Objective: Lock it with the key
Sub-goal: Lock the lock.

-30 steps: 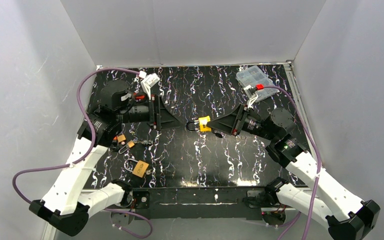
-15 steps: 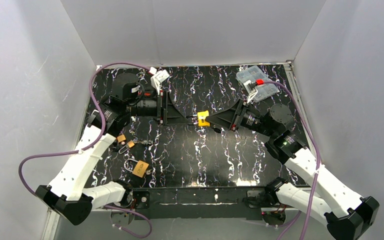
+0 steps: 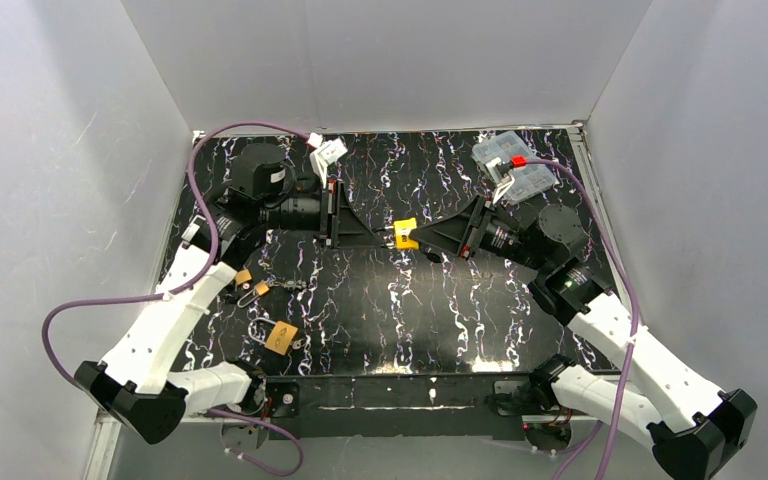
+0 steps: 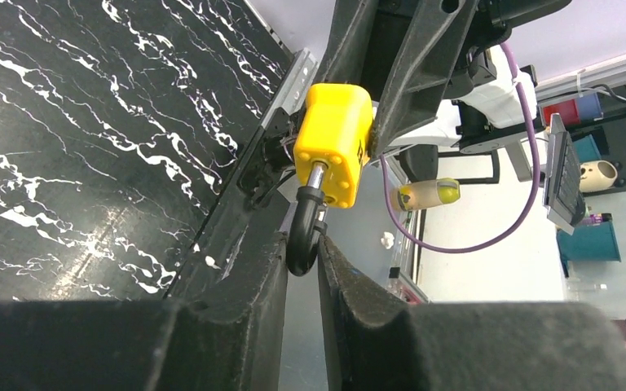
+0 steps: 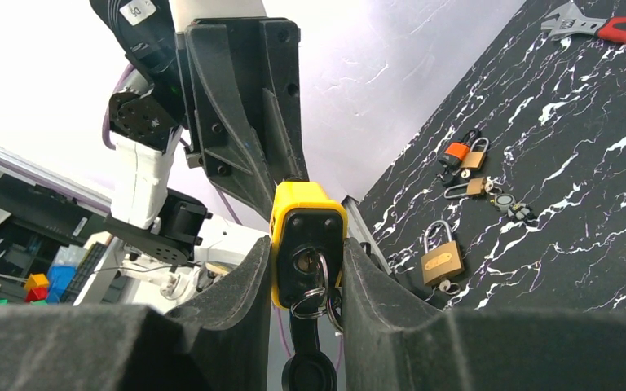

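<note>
Right claw (image 5: 305, 252) clenched on the yellow lock (image 5: 308, 213), squeezing its body. The key (image 5: 318, 273) looks seated in the keyhole, ring dangling. Left claw (image 4: 303, 246) pinches the black shackle (image 4: 306, 213). All of it is aloft over the surface (image 3: 410, 310), mid-back; a brass padlock (image 3: 280, 337) lies near-left.
</note>
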Motion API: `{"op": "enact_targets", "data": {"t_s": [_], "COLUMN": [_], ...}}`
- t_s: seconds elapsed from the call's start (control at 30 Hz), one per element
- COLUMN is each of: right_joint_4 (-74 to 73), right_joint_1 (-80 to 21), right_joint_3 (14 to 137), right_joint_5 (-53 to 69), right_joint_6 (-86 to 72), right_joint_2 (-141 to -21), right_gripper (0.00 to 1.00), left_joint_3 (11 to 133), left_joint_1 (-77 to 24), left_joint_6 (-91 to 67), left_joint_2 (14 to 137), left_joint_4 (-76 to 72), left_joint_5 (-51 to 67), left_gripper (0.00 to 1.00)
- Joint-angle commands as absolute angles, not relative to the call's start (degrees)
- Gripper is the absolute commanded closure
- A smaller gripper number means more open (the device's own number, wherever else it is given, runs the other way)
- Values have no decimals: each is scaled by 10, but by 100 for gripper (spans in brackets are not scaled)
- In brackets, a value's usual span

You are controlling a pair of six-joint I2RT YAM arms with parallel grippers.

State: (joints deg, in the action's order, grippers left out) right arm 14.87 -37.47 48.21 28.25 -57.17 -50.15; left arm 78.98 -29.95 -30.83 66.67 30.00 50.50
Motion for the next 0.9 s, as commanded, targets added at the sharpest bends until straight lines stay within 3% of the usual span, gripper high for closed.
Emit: {"op": "enact_targets", "data": {"t_s": [0.0,0.17,0.87], "right_joint_4": [196,195,169], "right_joint_1": [-372,-373,-393], "right_joint_3": [520,521,539], "right_joint_5": [280,306,421], "right_joint_6": [-561,-556,-472], "right_joint_2": [-497,-502,-539], "right_gripper": [99,99,99], "left_joint_3": [813,815,844], "left_joint_1": [-307,-308,-352], "left_joint_6": [-313,-329,-356], "left_joint_2": [672,676,705], "left_joint_4": [292,277,252], "left_joint_5": [510,500,495], "left_gripper": [83,100,100]}}
